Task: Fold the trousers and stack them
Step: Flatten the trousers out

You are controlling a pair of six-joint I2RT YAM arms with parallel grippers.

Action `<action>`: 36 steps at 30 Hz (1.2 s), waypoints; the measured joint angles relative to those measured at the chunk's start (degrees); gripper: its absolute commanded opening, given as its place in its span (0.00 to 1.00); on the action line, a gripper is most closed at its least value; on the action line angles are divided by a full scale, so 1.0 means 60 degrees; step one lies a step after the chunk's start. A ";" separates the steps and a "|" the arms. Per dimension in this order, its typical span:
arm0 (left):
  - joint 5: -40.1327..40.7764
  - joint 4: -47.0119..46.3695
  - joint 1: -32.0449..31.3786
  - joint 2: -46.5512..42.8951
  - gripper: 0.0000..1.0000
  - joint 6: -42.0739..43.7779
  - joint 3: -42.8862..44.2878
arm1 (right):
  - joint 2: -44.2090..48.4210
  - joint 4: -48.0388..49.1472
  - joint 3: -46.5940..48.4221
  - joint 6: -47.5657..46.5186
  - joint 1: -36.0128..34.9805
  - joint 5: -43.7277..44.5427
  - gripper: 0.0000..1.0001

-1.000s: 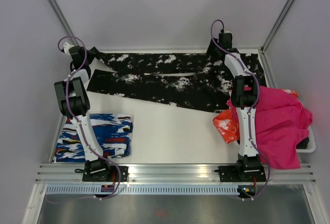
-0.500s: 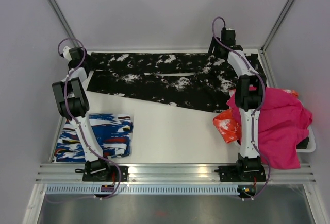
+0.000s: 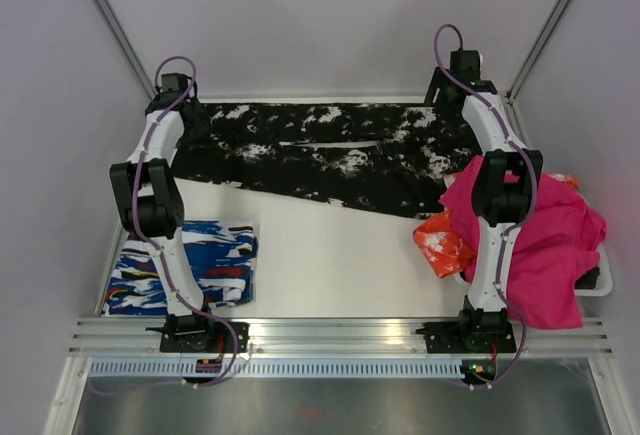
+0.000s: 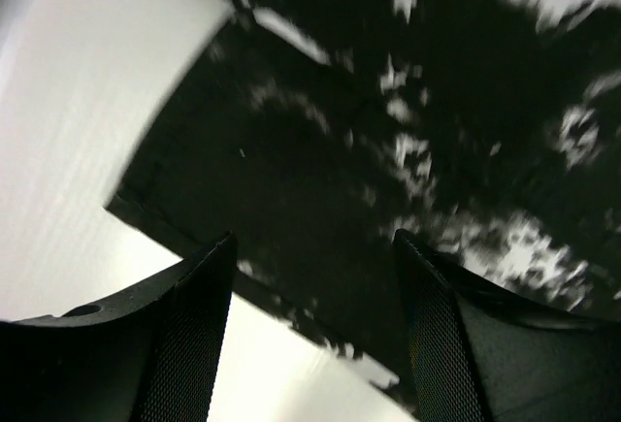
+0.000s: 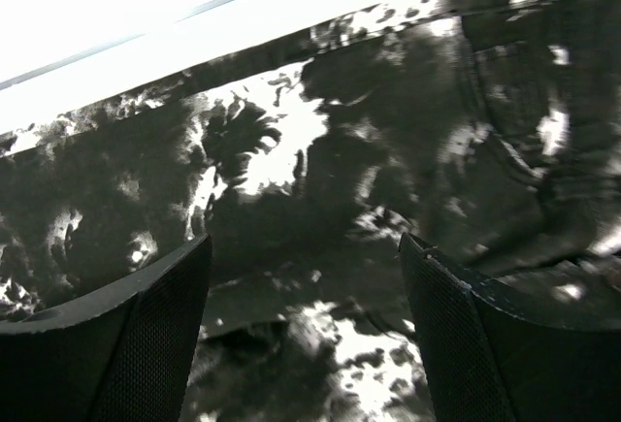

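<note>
The left gripper has its two black fingers wide apart. Nothing is between them. It hangs over the left end of the trousers, above the leg ends. In the left wrist view, the edge of the dark cloth and a bit of white table show below it.

The right gripper is spread wide too, and it holds nothing. It hangs over the right end of the trousers, where the cloth is widest.

The trousers lie flat across the far part of the table. They are black with white splashes. The legs point left, and a thin white gap shows between them. The near leg slants a little toward the front.

A folded cloth with blue, white and red streaks lies at the near left, well apart from the trousers. The left arm crosses over it and hides part of it.

A big pink cloth is heaped at the right side. Its top corner meets the near right edge of the trousers, but it is hard to tell if it lies on them. The right arm runs across the pink cloth and covers a strip of it. An orange and white thing sits just beside the pink cloth, on its left. A white tray peeks out under the pink cloth at the far right.
</note>
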State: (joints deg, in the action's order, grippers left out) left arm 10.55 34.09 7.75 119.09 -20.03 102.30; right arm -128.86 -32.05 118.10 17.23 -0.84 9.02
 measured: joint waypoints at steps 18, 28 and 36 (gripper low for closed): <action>-0.0098 0.0423 0.0579 0.0379 0.65 -0.3639 -0.1778 | 0.0539 0.0007 -0.1555 0.0379 0.0025 0.0146 0.86; 0.0051 0.0514 0.0565 0.0568 0.33 -0.4284 -0.1665 | 0.1031 0.0033 -0.2058 0.0382 0.0040 0.0521 0.87; 0.0251 0.0739 0.0561 0.0579 0.02 -0.4404 -0.1665 | 0.1038 0.0044 -0.2098 0.0423 0.0044 0.0623 0.88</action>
State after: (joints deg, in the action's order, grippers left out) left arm 12.05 38.52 11.11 122.56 -46.46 92.31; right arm -122.63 -31.79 105.51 19.77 -0.58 12.75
